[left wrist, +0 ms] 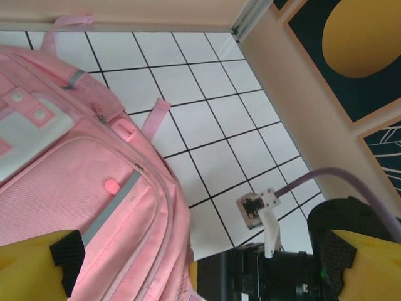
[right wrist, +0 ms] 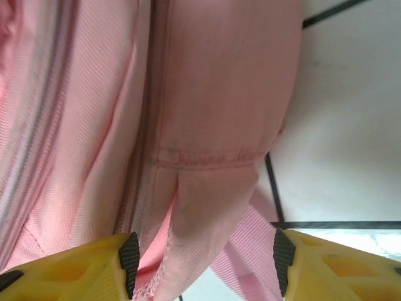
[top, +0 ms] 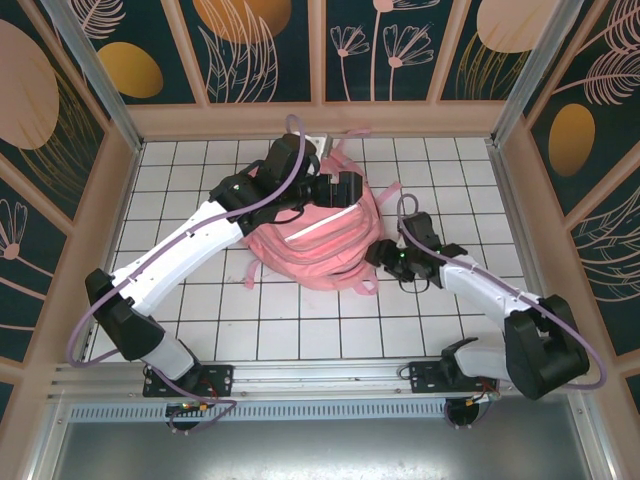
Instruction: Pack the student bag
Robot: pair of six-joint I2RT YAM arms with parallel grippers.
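The jaws of the right gripper (right wrist: 203, 266) are held wide apart, with a seamed edge of the student bag (right wrist: 213, 94) lying between them, unclamped. The jaws of the left gripper (left wrist: 199, 263) are likewise released, spread above the bag's zipped front. The bag is seen lying mid-way across the white tiled surface (top: 200, 310), toward its far side, with the left gripper over its far end and the right gripper at its right edge.

White arms (top: 190, 245), black joints (top: 115, 305), purple cables (left wrist: 332, 170)
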